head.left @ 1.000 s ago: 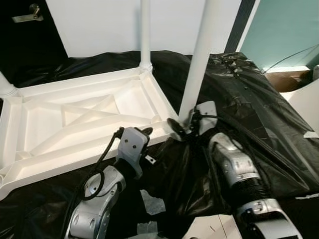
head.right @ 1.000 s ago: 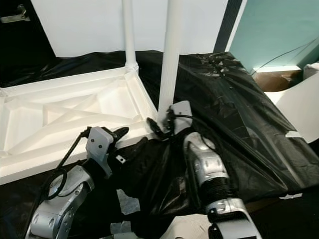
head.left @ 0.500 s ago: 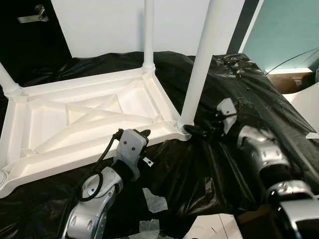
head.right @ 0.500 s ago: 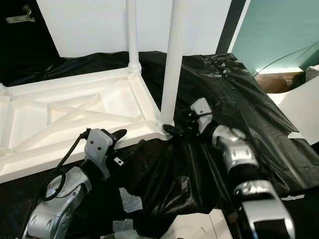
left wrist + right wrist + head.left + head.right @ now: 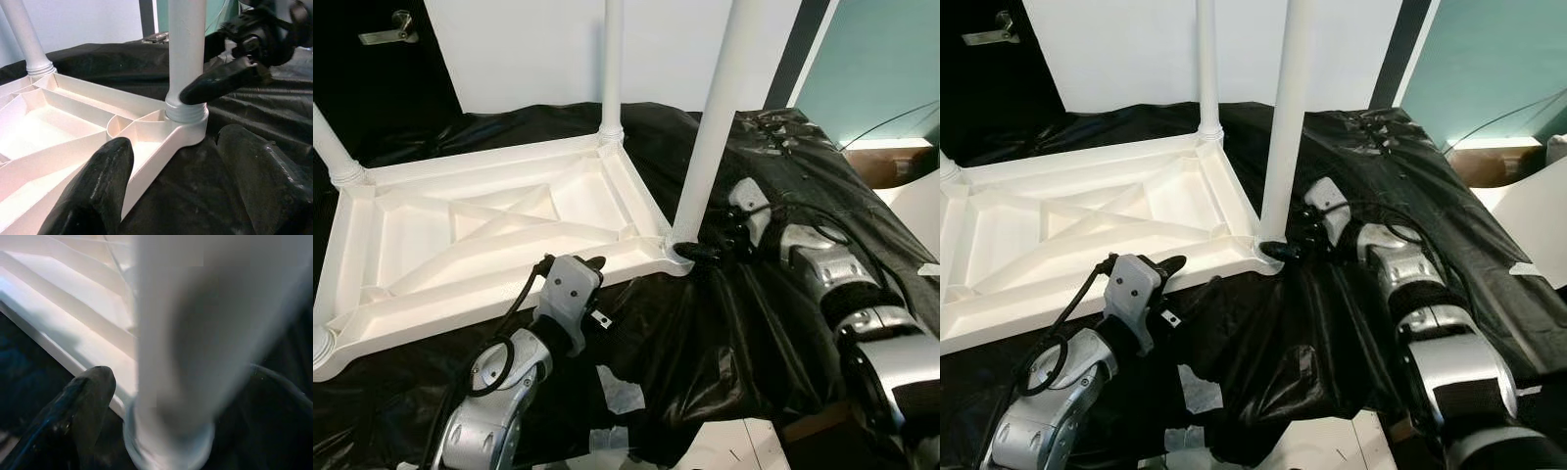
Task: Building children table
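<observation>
Right gripper (image 5: 701,252) fingers (image 5: 220,81) astride white table leg (image 5: 713,127) base

Table top (image 5: 489,245): you see it white, ribbed, lying upside down on black plastic sheet.
Near leg (image 5: 710,137): white, upright in the corner socket.
Other legs (image 5: 610,69): also standing upright at corners.

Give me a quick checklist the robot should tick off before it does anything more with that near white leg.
1. Near leg seated in corner socket: ok, upright.
2. Right gripper at the leg's base: ok, one finger touches it.
3. Firm grip on the leg: cannot tell.
4. Left gripper open, straddling the tabletop edge: ok.
5. Far leg upright: ok.
6. Black sheet flat: not ok, wrinkled.
</observation>
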Robot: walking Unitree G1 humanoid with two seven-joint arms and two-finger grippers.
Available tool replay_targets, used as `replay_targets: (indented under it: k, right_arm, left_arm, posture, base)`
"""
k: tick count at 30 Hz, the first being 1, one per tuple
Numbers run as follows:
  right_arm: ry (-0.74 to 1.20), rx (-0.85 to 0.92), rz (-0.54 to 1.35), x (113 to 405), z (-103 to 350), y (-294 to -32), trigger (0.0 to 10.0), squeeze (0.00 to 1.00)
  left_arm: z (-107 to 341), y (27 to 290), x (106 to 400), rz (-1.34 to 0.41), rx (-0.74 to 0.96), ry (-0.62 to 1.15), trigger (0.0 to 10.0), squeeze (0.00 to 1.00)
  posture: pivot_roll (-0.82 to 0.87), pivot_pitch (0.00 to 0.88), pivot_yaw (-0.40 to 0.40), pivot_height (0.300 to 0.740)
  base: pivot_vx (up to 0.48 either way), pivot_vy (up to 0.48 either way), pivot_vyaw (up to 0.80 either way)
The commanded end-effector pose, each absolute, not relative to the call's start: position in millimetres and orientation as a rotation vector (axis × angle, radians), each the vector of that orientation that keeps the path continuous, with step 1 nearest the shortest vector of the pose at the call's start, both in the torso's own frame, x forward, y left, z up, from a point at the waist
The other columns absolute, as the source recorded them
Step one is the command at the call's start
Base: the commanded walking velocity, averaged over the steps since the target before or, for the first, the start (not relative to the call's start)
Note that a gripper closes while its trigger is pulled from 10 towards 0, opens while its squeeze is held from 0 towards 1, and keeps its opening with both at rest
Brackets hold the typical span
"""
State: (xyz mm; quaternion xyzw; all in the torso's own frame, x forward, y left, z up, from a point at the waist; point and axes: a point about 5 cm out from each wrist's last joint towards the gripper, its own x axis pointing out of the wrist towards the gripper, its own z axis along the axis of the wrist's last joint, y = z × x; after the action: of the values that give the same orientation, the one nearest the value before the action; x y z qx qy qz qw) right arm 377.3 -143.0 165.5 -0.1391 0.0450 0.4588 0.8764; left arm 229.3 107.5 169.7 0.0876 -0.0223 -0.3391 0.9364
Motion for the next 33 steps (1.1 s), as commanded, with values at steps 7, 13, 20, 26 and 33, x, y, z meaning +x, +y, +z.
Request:
replay_targets:
  k: [7,13,20,26,33]
  right_arm:
    - [0.089,-0.293,0.904,382,164,-133,0.0,0.0]
    - [0.117,-0.275,0.919,378,154,-143,0.0,0.0]
    - [0.123,-0.235,0.894,376,148,-142,1.9,0.0]
    - [0.116,-0.182,0.761,378,142,-117,10.0,0.0]
    - [0.096,-0.118,0.621,368,132,-82,10.0,0.0]
  left_arm:
    - [169,105,227,-0.651,0.168,-0.048,10.0,0.0]
    - [169,104,226,-0.644,0.158,-0.048,10.0,0.0]
    - [169,103,226,-0.65,0.147,-0.045,10.0,0.0]
    - [168,100,226,-0.662,0.14,-0.039,10.0,0.0]
    - [166,104,229,-0.612,0.162,-0.028,10.0,0.0]
  posture:
    - [0.16,0.002,-0.079,0.74]
    - [0.15,0.02,-0.084,0.74]
    - [0.13,0.037,-0.081,0.74]
    - [0.13,0.044,-0.077,0.74]
    - [0.13,0.049,-0.078,0.74]
  base:
    - [0.0,0.0,0.0]
    - [0.0,0.0,0.0]
    - [0.0,0.0,0.0]
    - [0.0,0.0,0.0]
    - [0.0,0.0,0.0]
